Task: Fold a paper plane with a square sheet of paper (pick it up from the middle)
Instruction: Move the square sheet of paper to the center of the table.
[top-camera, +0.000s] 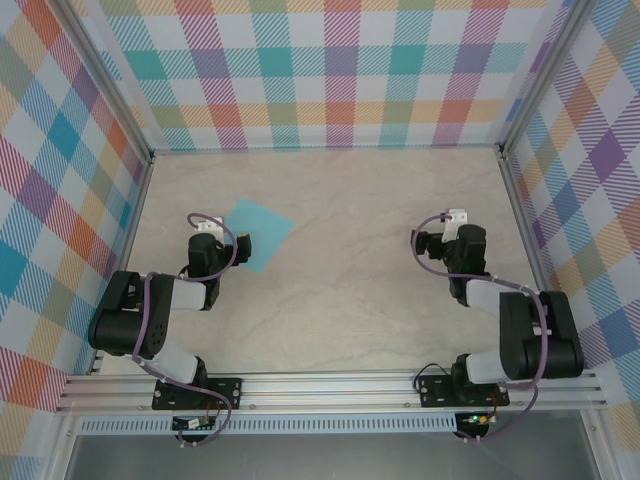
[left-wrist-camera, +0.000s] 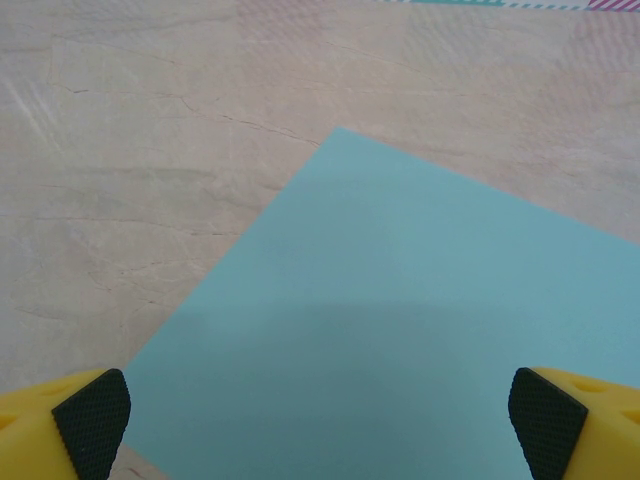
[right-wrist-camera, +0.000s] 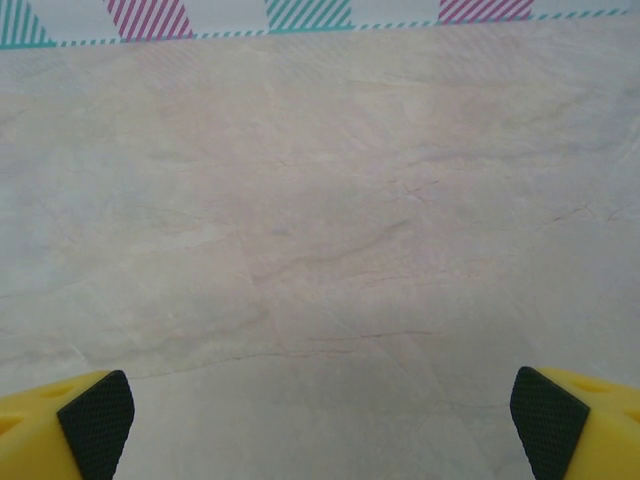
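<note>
Well, we see our left claw (left-wrist-camera: 320, 428) wide open, its two black pads (left-wrist-camera: 92, 420) far apart with nothing held between them. It hangs just over the near part of the paper (left-wrist-camera: 400, 320), a flat blue-green square on the left side of the table (top-camera: 350, 300). Our right claw (right-wrist-camera: 320, 430) is wide open too, over the table, well apart from the paper.

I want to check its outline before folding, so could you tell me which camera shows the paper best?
The top external view: the paper lies flat with nearly its whole square outline visible. The left wrist view is closer but crops it, showing one corner. The right wrist view faces the table.
</note>
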